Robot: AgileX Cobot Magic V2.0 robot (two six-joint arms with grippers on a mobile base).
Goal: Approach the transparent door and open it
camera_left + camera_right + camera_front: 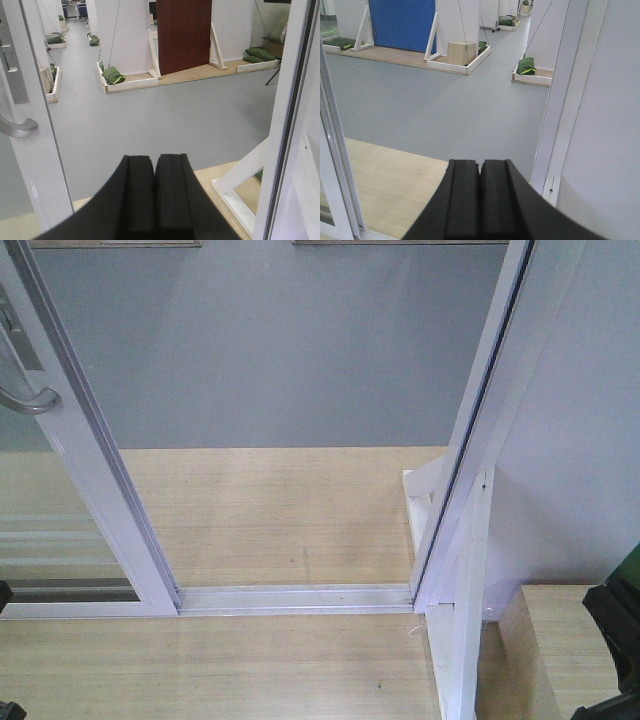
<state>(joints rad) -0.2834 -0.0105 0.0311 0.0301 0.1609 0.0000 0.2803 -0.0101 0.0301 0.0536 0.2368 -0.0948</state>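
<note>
Both grippers, left [155, 187] and right [480, 192], are closed, empty; door [95, 475] at frame left stands slid open.

Front view downward; wrist views forward, doorway [290, 440] shared.

Even, diffuse indoor light throughout, soft shadows, mild haze and softness in the front view, no harsh glare.

Light wooden floor [270, 510] carries a white door track [295, 598], seemingly flush.
</note>
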